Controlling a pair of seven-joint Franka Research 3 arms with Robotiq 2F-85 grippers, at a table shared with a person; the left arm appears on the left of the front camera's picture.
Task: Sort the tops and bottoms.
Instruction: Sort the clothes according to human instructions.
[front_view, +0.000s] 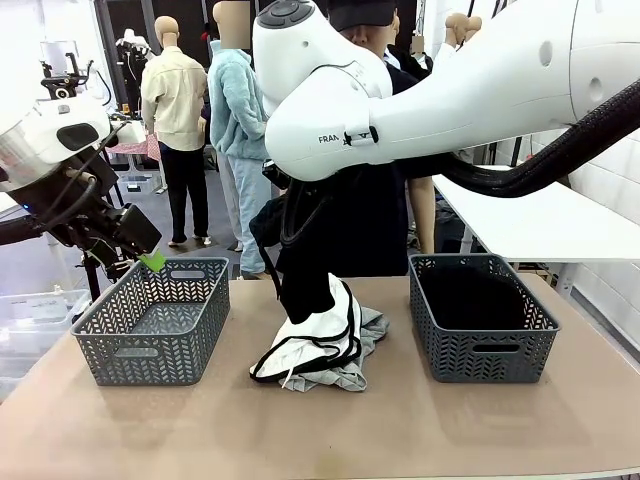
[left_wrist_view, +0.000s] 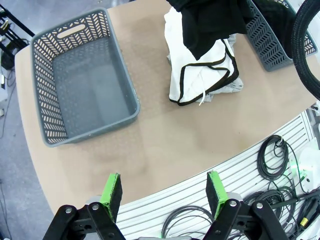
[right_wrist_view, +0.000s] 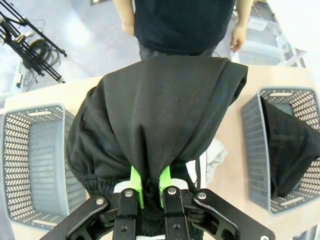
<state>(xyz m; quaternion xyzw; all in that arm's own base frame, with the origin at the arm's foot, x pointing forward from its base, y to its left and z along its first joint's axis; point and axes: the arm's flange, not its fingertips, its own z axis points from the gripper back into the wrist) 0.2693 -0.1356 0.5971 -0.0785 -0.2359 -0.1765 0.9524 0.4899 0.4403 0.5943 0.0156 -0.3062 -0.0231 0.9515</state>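
My right gripper (right_wrist_view: 148, 187) is clenched on a black garment (right_wrist_view: 160, 110), pinching a fold near what looks like an elastic waistband. The cloth hangs from it above the middle of the surface (front_view: 300, 430), over a small pile. My left gripper (left_wrist_view: 162, 187) is released, with its green pads apart, hovering empty off the near left edge of the surface beside the left basket (front_view: 150, 350). I judge the step in hand to be carrying this lifted piece to its basket. The next move calls for deciding whether it is a top or a bottom, then swinging it clear of the pile before letting go. There are two grey baskets. The left one is empty, and the right basket (front_view: 480, 355) holds one dark garment (right_wrist_view: 287, 150). The pile shows two pieces, a white garment with black trim (front_view: 320, 345) on a grey garment (front_view: 340, 378); I cannot tell whether more lie beneath. One person (right_wrist_view: 177, 25) stands at the far side, hands down.
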